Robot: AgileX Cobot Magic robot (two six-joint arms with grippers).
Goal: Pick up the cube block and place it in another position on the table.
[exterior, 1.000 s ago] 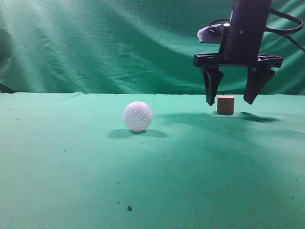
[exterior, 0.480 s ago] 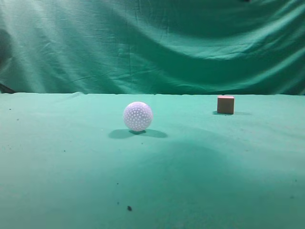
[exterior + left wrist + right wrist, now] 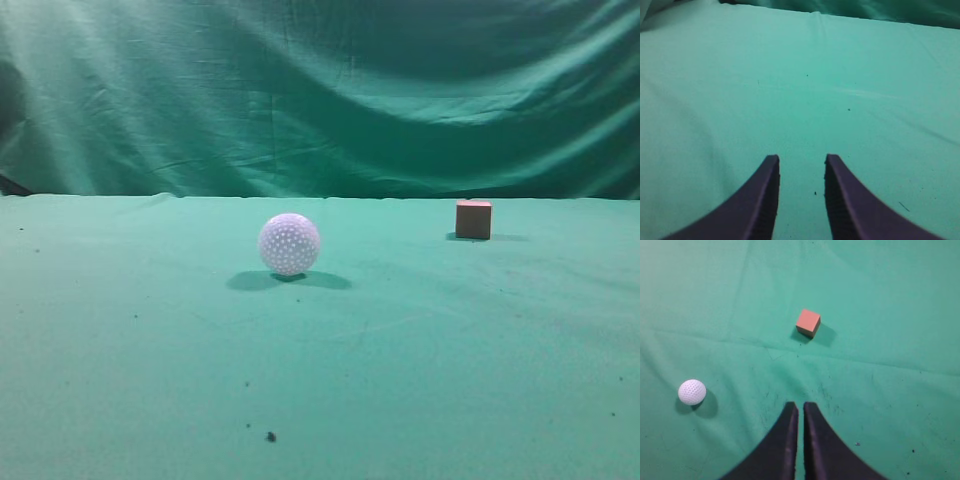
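The cube block (image 3: pixel 473 219) is a small reddish-brown cube with a pinkish top. It sits alone on the green table (image 3: pixel 420 350) at the back right, and also shows in the right wrist view (image 3: pixel 808 322). My right gripper (image 3: pixel 800 406) is shut and empty, high above the table, with the cube well ahead of its tips. My left gripper (image 3: pixel 801 162) is open and empty over bare cloth. Neither gripper shows in the exterior view.
A white dimpled ball (image 3: pixel 289 243) rests near the table's middle, left of the cube; it also shows in the right wrist view (image 3: pixel 692 392). A wrinkled green curtain (image 3: pixel 300 90) hangs behind the table. Dark specks (image 3: pixel 271 436) dot the cloth.
One second ago my right gripper stood open around the cube; it has since risen out of the exterior view and shut. The cube and ball have not moved.
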